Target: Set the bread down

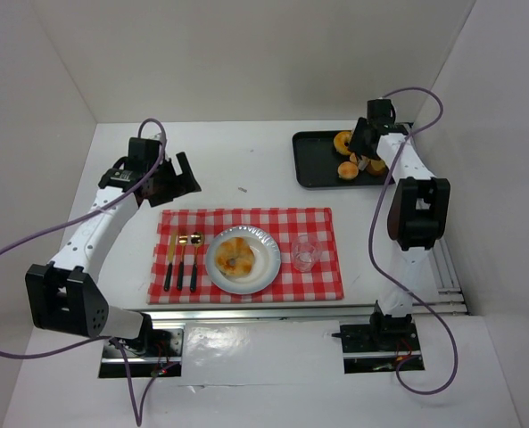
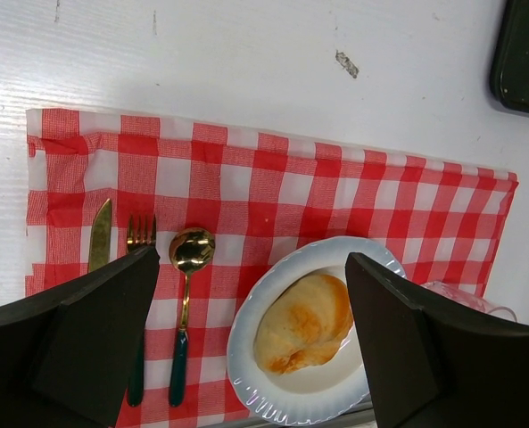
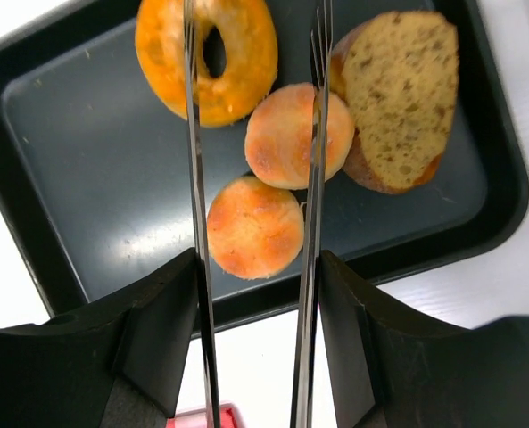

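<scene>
A golden bread roll lies on a white plate in the middle of the red checked placemat. In the left wrist view the roll and plate sit below my left gripper, which is open and empty. It hovers over the mat's far left part. My right gripper is shut on metal tongs, held open over the black tray. Below the tongs lie a ring doughnut, two round buns and a bread slice. The tongs hold nothing.
A knife, fork and gold spoon lie left of the plate. A clear glass stands right of it. The tray is at the back right. White walls close in the table.
</scene>
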Available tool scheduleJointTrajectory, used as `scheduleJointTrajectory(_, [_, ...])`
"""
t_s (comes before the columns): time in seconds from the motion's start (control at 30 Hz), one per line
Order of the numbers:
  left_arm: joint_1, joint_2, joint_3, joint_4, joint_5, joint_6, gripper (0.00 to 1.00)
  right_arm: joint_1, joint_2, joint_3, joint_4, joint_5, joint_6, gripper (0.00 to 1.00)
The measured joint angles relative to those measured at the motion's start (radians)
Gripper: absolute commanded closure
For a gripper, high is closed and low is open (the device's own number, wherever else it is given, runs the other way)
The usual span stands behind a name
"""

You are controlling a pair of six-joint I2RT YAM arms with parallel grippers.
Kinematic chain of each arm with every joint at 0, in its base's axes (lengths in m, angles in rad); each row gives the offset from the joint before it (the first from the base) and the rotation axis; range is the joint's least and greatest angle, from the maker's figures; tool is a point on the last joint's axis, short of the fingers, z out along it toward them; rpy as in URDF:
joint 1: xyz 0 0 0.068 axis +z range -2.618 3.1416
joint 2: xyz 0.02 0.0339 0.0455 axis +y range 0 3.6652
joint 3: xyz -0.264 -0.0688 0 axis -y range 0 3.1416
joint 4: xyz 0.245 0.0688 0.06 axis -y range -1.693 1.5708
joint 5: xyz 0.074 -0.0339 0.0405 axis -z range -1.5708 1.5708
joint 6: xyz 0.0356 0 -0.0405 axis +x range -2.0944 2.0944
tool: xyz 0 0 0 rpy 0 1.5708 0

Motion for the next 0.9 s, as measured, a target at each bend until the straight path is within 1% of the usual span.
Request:
scheduleJointTrajectory(0.07, [0.000,0.003,0.000,0.000,0.000,0.000,0.01,-0.005,0.015,0.000,-0.004,-0.022,-0.003,0.43])
scheduleJointTrajectory(0.13, [0.000,0.003,0.000,0.000,0.000,0.000,0.01,-0.011,0.023,0.000,-0.004,-0.041,-0.005,0.43])
scheduleJointTrajectory(0.27, [0.000,0.004,0.000,0.000,0.000,0.000,0.01,-0.027,0.024,0.000,-0.003,-0.073,-0.006,0.50])
scheduleJointTrajectory(0.43, [0.000,0.009,0.000,0.000,0.000,0.000,0.01,-0.051,0.034,0.011,-0.004,-0.117,-0.008,0.51])
scheduleJointTrajectory(0.63, [0.000,0.009,0.000,0.000,-0.001,0.000,0.01,-0.066,0.098,0.090,-0.030,-0.171,-0.027,0.51])
scheduleJointTrajectory(0.9, [0.000,0.020,0.000,0.000,-0.001,0.000,0.01,-0.069,0.114,0.102,-0.061,-0.212,-0.051,0.51])
